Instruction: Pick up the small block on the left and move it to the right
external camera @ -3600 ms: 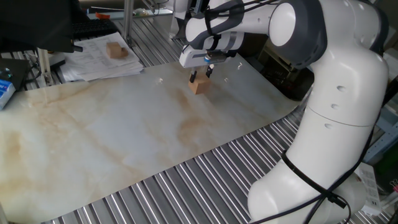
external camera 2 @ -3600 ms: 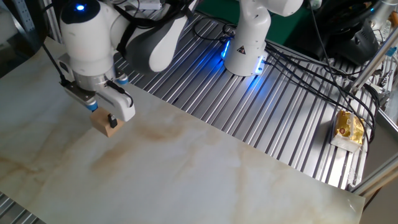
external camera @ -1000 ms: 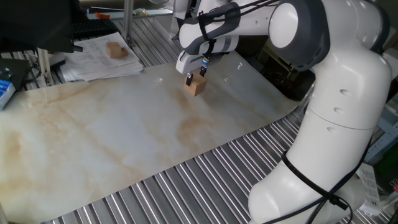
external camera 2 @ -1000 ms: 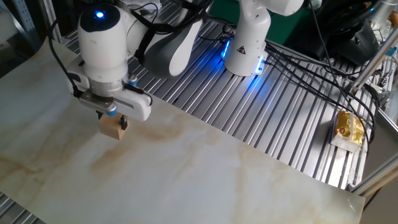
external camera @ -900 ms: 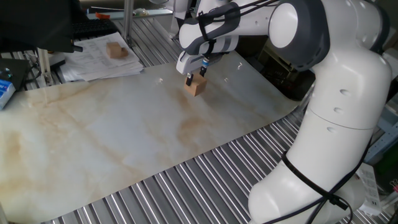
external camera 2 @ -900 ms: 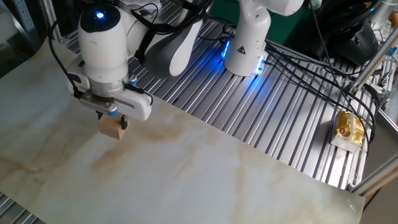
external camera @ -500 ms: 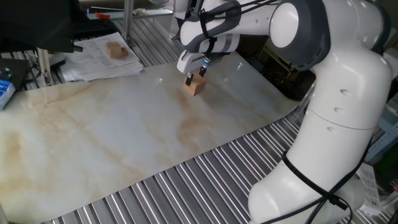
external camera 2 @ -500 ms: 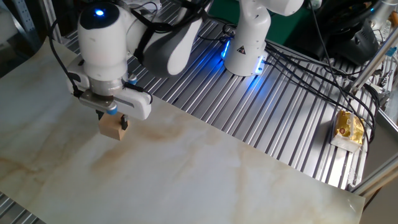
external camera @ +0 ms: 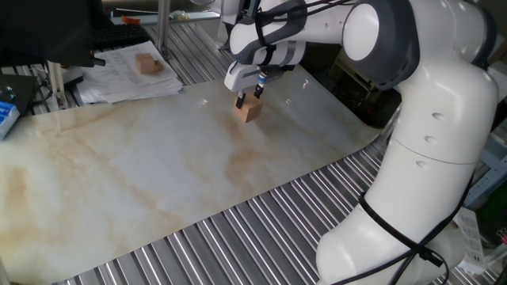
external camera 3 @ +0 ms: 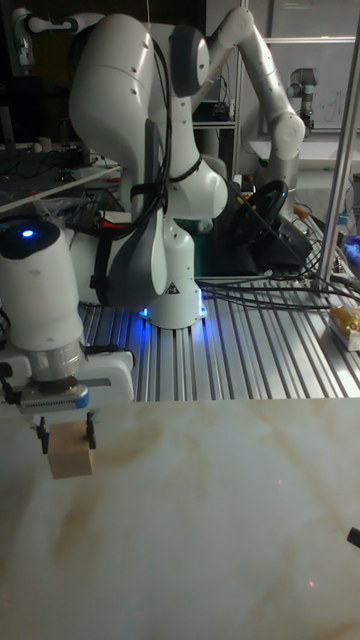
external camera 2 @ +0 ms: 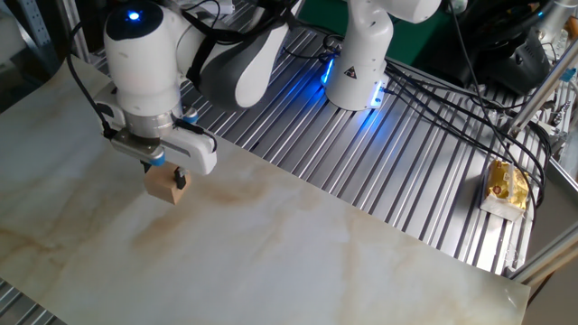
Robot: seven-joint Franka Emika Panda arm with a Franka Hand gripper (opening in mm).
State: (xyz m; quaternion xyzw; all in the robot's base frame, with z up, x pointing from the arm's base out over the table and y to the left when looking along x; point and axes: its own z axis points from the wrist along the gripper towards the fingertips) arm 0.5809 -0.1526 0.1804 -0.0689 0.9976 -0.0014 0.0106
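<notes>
The small block [external camera: 248,113] [external camera 2: 163,187] [external camera 3: 70,462] is a light-tan wooden cube held at the marbled board [external camera: 158,174], near its far edge. In the tall fixed view it is at the left. My gripper [external camera: 249,96] [external camera 2: 164,171] [external camera 3: 68,438] points straight down over it. Its two dark fingers press against the upper part of two opposite sides, shut on the cube. I cannot tell if the cube is lifted off the board.
A second, browner block [external camera: 146,63] lies on papers [external camera: 119,79] beyond the board's far left corner. Ribbed metal tabletop surrounds the board. A yellow packet [external camera 2: 508,185] rests on the metal at the far right. The arm's base [external camera 2: 357,63] stands behind the board.
Since 3.6 s ago the gripper has turned about its vertical axis and the cube turned with it, shifting slightly. Over the last second the wrist has only nudged; the cube has stayed put.
</notes>
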